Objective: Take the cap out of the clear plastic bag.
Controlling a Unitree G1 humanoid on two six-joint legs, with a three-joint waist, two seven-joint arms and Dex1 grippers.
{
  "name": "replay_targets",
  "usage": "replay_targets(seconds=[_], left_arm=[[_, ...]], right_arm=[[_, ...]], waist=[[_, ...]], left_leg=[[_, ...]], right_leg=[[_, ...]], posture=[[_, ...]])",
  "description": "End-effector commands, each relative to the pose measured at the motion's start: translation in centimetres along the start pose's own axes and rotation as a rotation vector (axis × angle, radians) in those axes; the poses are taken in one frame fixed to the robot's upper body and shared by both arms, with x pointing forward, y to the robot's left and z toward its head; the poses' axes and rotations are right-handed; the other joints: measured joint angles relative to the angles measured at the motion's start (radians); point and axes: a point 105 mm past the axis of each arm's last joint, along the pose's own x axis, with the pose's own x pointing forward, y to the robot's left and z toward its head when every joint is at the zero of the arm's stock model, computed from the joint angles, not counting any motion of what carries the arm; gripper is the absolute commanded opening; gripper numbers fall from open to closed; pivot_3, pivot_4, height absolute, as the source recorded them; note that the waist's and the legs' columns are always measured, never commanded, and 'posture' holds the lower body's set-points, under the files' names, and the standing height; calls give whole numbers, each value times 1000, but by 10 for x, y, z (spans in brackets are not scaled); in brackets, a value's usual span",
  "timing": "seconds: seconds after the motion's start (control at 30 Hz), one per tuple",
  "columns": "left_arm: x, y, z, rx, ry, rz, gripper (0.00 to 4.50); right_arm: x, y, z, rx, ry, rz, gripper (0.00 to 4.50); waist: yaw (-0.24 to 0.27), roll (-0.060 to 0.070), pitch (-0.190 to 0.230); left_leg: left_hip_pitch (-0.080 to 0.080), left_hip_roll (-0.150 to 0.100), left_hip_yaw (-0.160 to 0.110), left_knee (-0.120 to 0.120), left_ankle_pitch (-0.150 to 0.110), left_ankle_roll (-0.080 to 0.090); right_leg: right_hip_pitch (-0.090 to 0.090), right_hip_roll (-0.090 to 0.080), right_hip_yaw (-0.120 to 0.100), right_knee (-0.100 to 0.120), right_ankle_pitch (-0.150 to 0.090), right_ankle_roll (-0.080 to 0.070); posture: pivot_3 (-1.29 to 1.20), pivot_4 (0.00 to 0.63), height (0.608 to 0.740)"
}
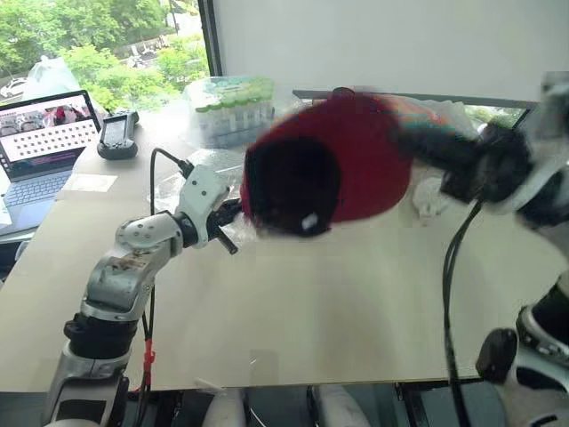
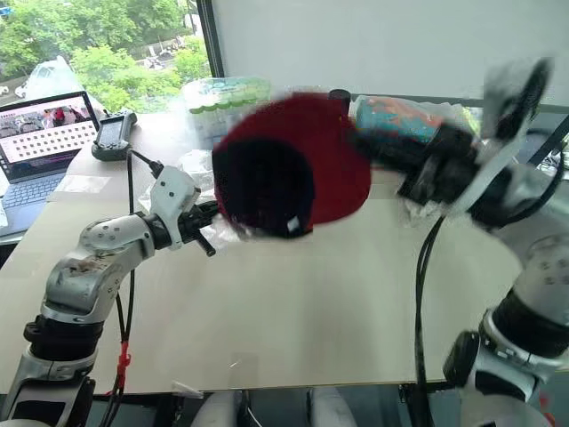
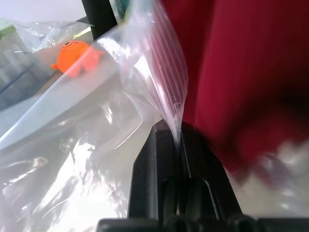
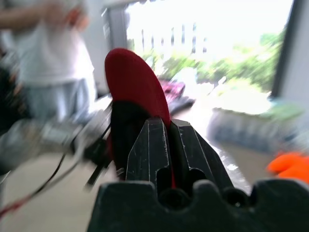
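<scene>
Black fingers of the left hand press flat together on a thin edge of the clear plastic bag, fully closed on the film; the left wrist view makes this pinch plain, where the head views give just a glint of crumpled plastic at the fingertips. That wrist view also shows an orange toy lying beyond the bag. The right hand is likewise clamped shut, its fingers gripping the brim of the cap, which the right wrist view shows rising edge-on past them. In the head views the cap hangs in the air above the surface, between the two hands, outside the bag, its dark hollow facing the camera and its long axis running across toward the right hand. Farther off on the surface are a laptop, a bagged tube rack and a bagged teal box. A person stands blurred in the right wrist view.
</scene>
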Motion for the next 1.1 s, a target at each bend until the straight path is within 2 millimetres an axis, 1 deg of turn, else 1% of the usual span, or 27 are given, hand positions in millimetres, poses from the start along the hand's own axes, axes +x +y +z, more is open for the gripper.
replay_targets(seconds=[0.03,0.13,0.17,0.27,0.3,0.37,0.4,0.43,0.5,0.53,0.6,0.63,0.7,0.73,0.77,0.8,0.83,0.87,0.93,0.97,1.0,1.07,1.1], left_arm=[[0,-3,4,31,-20,-2,0],[-1,-6,0,37,-10,-12,0],[-1,-7,-1,39,-8,-13,0],[-4,-12,-4,68,-1,-31,0],[-6,-16,-5,114,-3,-52,0],[-9,-27,-5,235,-31,-95,0],[-11,-34,-5,340,-51,-126,0],[-14,-40,-9,432,-59,-160,0],[-19,-45,-18,558,-84,-194,0],[-24,-49,-26,641,-94,-226,0],[-36,-60,-39,777,-141,-304,0],[-42,-66,-46,816,-157,-352,0],[-46,-67,-61,797,-133,-387,0],[-48,-66,-67,794,-118,-403,0],[-49,-65,-73,803,-100,-416,0],[-49,-59,-79,802,-70,-409,0],[-48,-52,-83,793,-45,-392,0],[-47,-47,-86,791,-25,-379,0],[-46,-42,-89,789,-15,-378,0],[-44,-40,-88,771,-23,-364,0],[-44,-39,-87,747,-34,-357,294],[-43,-41,-85,721,-50,-371,871],[-44,-42,-86,724,-47,-376,1234]], right_arm=[[0,-61,21,-142,-91,-411,65],[10,-72,30,-248,-159,-516,65],[14,-72,30,-315,-155,-533,65],[35,-58,22,-514,-137,-496,65],[43,-51,17,-627,-112,-476,65],[57,-37,2,-828,-63,-412,65],[62,-31,-8,-932,-38,-378,65],[67,-27,-20,-1022,-12,-346,65],[71,-20,-43,-1212,41,-279,65],[72,-14,-56,-1296,55,-231,65],[72,2,-91,-1488,94,-78,65],[69,10,-109,-1522,105,-15,65],[59,24,-158,-1489,209,151,65],[51,34,-179,-1455,247,241,65],[42,42,-200,-1366,307,306,65],[25,48,-227,-1283,423,393,65],[7,54,-249,-1208,520,472,65],[-4,58,-261,-1154,589,511,65],[-10,59,-266,-1070,635,486,65],[-11,61,-267,-1017,645,474,387],[-11,62,-267,-950,661,457,754],[-13,62,-268,-873,699,442,1397],[-15,58,-268,-793,739,403,1705]], waist=[[3,0,0],[5,0,0],[5,1,0],[1,2,1],[0,2,1],[-2,2,1],[-1,2,1],[0,2,1],[4,2,1],[8,2,1],[10,2,1],[10,2,1],[10,2,1],[10,2,1],[10,2,1],[10,2,1],[13,2,1],[14,2,1],[12,2,1],[7,2,1],[3,2,1],[4,1,0],[4,1,0]], left_leg=[[0,0,0,0,0,0],[-2,0,1,0,0,0],[-3,0,1,-1,0,0],[-7,0,2,-3,0,1],[-8,0,2,-3,-1,1],[-9,0,2,-4,-1,2],[-10,0,3,-5,-1,2],[-11,0,4,-6,-1,2],[-12,0,5,-6,-1,2],[-12,0,6,-6,-1,2],[-12,-1,7,-6,-1,1],[-12,-1,8,-6,-1,1],[-12,-1,10,-6,-1,2],[-12,-1,11,-5,-1,2],[-12,0,11,-5,-1,2],[-12,0,11,-4,-1,2],[-12,0,11,-4,-1,2],[-11,0,10,-3,-1,2],[-10,0,10,-2,-1,2],[-10,0,10,-1,-1,2],[-6,1,11,-1,-1,2],[3,2,11,-1,-1,2],[5,2,11,-1,-1,2]], right_leg=[[0,0,0,0,0,0],[-1,0,0,-2,0,0],[-2,0,0,-3,0,0],[-6,-1,2,-6,1,1],[-7,-1,2,-6,1,1],[-9,-1,3,-6,1,1],[-11,-1,3,-6,1,1],[-13,-1,3,-6,1,1],[-14,-2,4,-7,2,0],[-14,-3,4,-7,2,0],[-14,-4,4,-7,3,0],[-14,-5,5,-8,3,0],[-14,-5,6,-8,4,0],[-14,-5,6,-8,4,0],[-14,-4,6,-8,4,0],[-14,-4,6,-7,4,0],[-13,-4,6,-7,4,0],[-12,-3,6,-7,4,1],[-11,-3,5,-7,4,1],[-10,-3,6,-7,4,1],[-7,-2,6,-7,4,2],[3,-2,5,-7,4,2],[4,-2,5,-7,4,1]], posture=[[0,150,740],[0,150,740],[0,150,740],[0,150,740],[0,150,740],[0,150,740],[0,150,740],[0,150,740],[0,150,740],[0,150,740],[0,150,740],[0,150,740],[0,150,740],[0,150,740],[0,150,740],[0,150,740],[0,150,740],[0,150,740],[0,150,740],[0,150,740],[0,150,740],[0,150,740],[0,150,740]])
